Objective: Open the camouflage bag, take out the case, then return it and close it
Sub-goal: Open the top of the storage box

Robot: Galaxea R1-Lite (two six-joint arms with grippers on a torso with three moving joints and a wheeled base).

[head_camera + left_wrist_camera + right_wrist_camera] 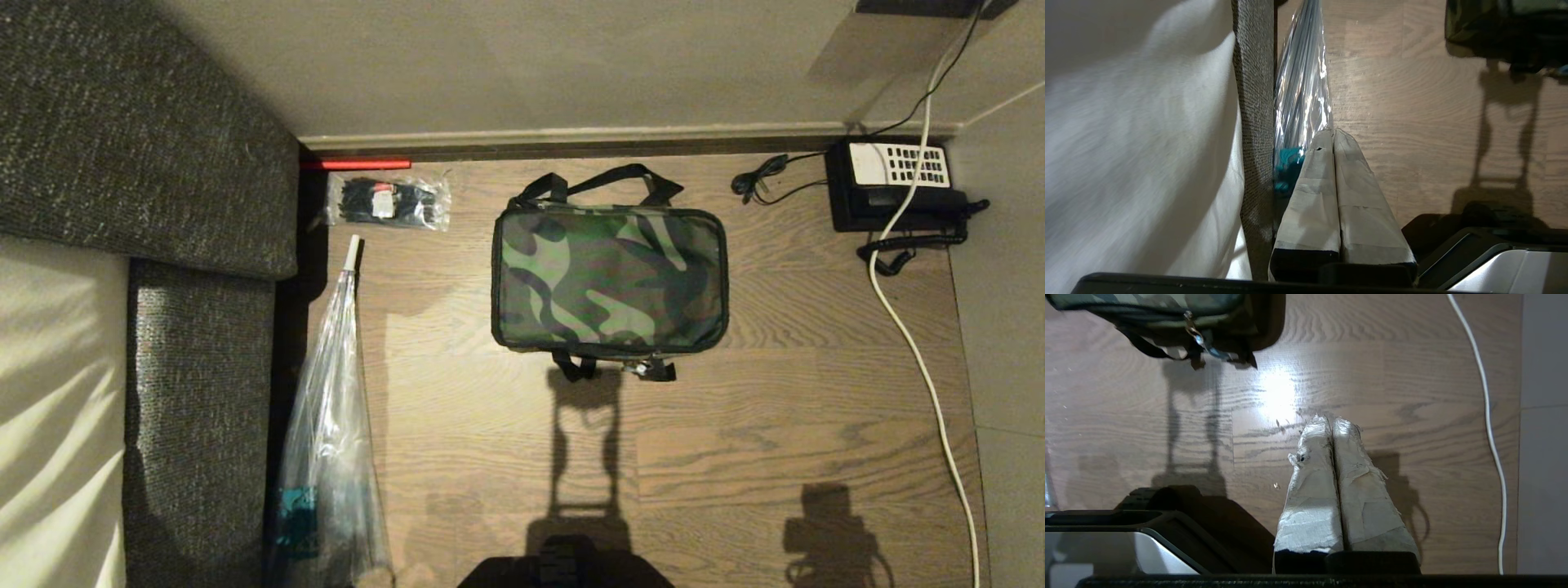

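A: Far left we see the sofa (147, 163), then a clear plastic umbrella (326, 441) lying along it, with a small packet (388, 202) of black bits near the wall.

B: In the middle of the wooden floor (775, 425) sits the camouflage bag (608, 278), zipped shut, straps at both long sides. We can't see the case.

A: Right of that, the black phone (890, 184) and a white cable (922, 359).

B: Our left gripper (1334, 130) hangs by the plastic umbrella, fingers pressed together, empty. Our right gripper (1331, 417) hovers over bare floor, likewise closed on nothing.
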